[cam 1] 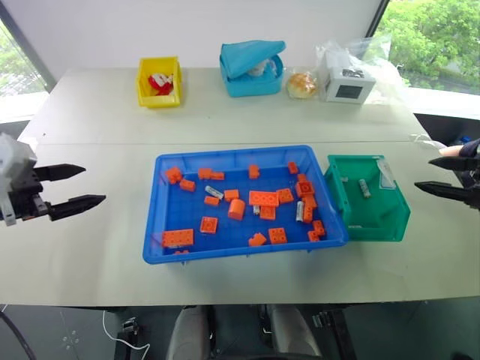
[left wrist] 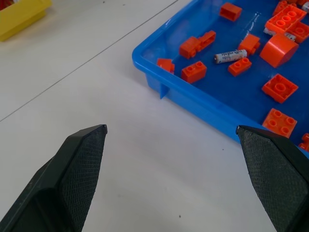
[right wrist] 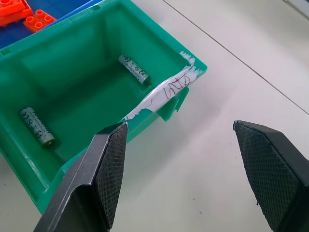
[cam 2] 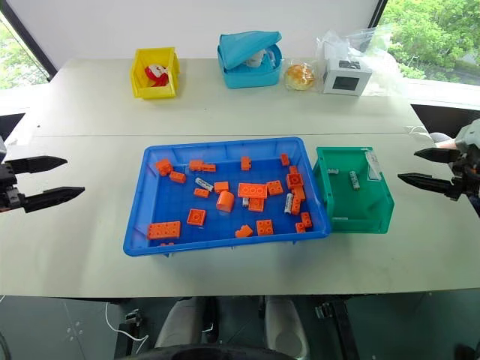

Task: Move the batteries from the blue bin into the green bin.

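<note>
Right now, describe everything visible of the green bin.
The green bin is a small, deep plastic container with sloped walls, upright on the table and pressed against the blue bin's right end. A strip of white tape with handwriting crosses one rim. Two batteries lie apart on its floor. No gripper touches it.

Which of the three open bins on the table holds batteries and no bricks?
The green bin, touching the blue bin's right end. Two batteries lie on its floor. The blue bin mixes batteries with orange bricks; the yellow bin holds red-and-white items.
</note>
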